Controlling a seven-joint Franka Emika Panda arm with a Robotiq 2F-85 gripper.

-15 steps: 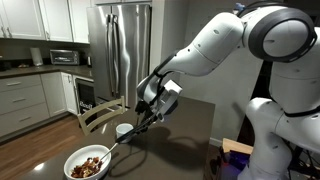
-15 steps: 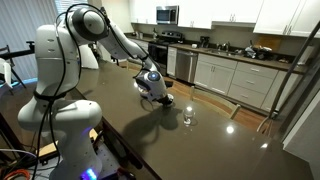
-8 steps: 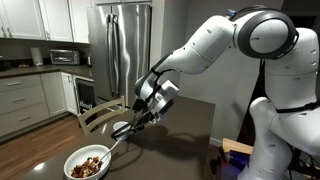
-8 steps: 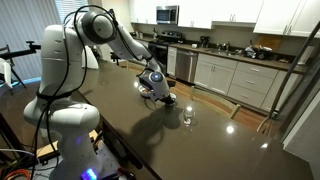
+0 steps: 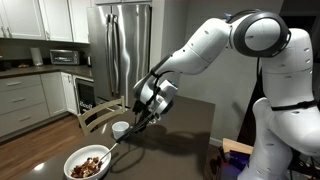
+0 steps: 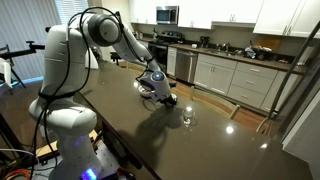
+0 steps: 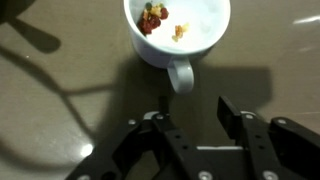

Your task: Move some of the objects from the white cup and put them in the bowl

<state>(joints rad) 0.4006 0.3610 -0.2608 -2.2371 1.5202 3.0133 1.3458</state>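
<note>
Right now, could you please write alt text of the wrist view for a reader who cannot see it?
A white cup with a handle sits on a dark glossy table, holding a few reddish-brown bits. The gripper hangs just short of the handle, jaws apart and empty.

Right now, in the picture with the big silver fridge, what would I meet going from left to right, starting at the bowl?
Bowl with reddish-brown bits in it → small white cup → pincer, open, right beside the cup → robot's big white body.
</note>
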